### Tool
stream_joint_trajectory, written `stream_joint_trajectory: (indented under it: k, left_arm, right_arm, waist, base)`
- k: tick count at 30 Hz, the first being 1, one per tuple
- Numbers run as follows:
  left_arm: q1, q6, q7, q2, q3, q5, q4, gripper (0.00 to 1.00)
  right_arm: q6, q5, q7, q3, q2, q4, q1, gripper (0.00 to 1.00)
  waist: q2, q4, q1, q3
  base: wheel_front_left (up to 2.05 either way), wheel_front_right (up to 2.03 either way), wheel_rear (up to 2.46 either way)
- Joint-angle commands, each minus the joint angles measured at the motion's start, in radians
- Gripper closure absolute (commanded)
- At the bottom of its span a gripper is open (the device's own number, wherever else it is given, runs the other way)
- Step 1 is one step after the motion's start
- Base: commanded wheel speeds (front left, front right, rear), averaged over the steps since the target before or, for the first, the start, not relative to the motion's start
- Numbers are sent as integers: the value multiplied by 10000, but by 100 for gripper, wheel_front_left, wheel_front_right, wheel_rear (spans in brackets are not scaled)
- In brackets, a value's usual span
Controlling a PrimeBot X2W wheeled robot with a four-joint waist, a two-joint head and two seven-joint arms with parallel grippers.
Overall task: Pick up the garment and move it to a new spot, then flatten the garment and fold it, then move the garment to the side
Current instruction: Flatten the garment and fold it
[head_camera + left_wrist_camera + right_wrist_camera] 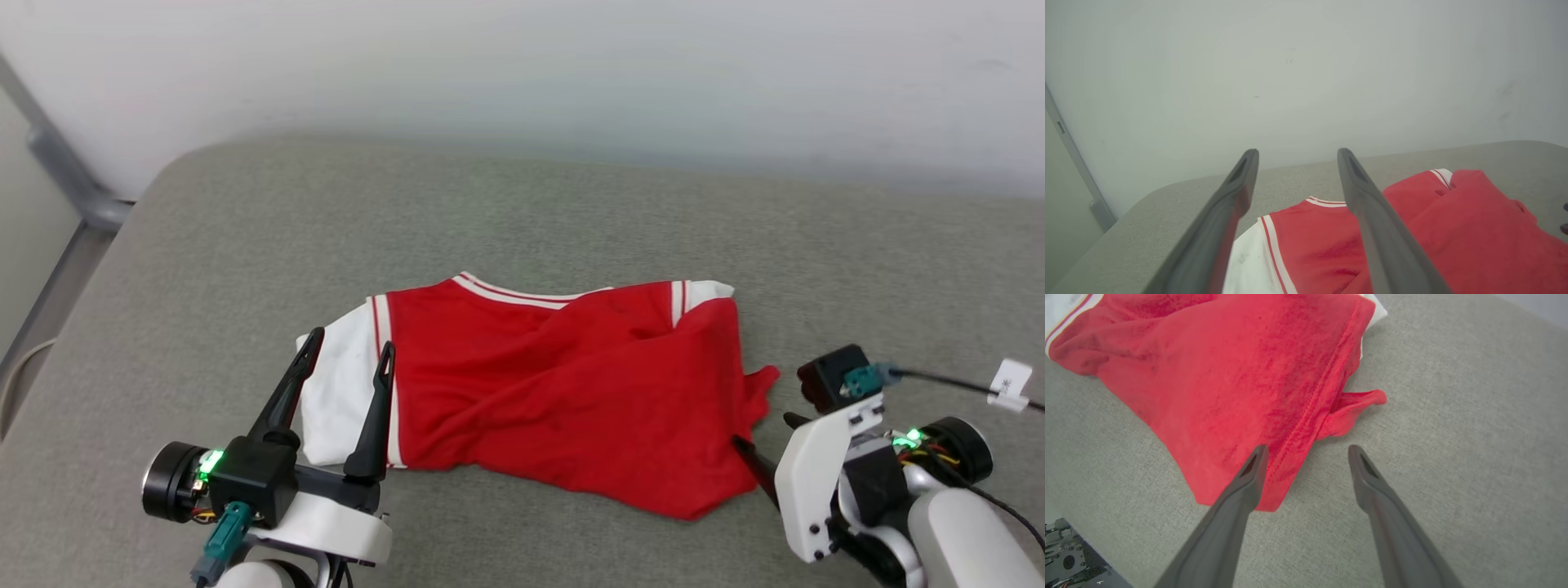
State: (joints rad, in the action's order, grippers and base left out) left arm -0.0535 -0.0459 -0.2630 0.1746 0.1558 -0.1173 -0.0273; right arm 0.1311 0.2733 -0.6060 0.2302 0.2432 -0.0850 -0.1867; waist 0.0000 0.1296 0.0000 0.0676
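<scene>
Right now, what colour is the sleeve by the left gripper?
White sleeve, red-striped trim; clearest in head view.

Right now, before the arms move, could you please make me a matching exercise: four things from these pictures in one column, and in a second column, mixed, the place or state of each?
Column one:
1. left gripper
2. right gripper
3. garment
4. white tag

Column two:
A. open, beside the red hem corner
B. on the black cable, far right
C. lying wrinkled on the grey cushion
D. open, at the white sleeve

Pairs: 1-D, 2-A, 3-C, 4-B
</scene>
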Motion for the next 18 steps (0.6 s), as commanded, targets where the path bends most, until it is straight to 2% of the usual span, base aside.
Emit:
stream_joint_trajectory:
  k: [1,7,12,13,14,15,18]
  left_arm:
    - [-168,-79,-25,-126,-12,91,71,0]
    - [-305,-208,-25,-247,-110,190,156,0]
    - [-371,-291,-25,-380,-158,315,167,0]
    - [-371,-310,-26,-402,-175,333,178,0]
    - [-378,-323,-26,-417,-187,343,195,0]
    - [-376,-346,-26,-428,-195,353,211,0]
    - [-347,-392,-26,-461,-229,380,243,0]
  right_arm:
    - [-8,295,-684,-42,59,-162,-331,0]
    - [-8,543,-1613,-147,-27,-689,-715,0]
    - [-7,573,-1765,-68,-44,-1163,-865,0]
    - [-7,610,-1780,-46,-69,-1254,-878,25]
    - [-8,602,-1736,-48,-76,-1302,-905,88]
    - [-7,582,-1680,-15,-63,-1338,-935,100]
    - [-8,639,-1508,36,17,-1430,-928,100]
  waist:
    - [0,346,0,212]
    - [0,778,0,393]
    - [0,1102,0,546]
    - [0,1146,0,572]
    - [0,1184,0,595]
    - [0,1208,0,610]
    - [0,1226,0,608]
  base:
    - [0,0,0]
    - [0,0,0]
    - [0,0,0]
    - [0,0,0]
    - [0,0,0]
    - [0,0,0]
    - [0,0,0]
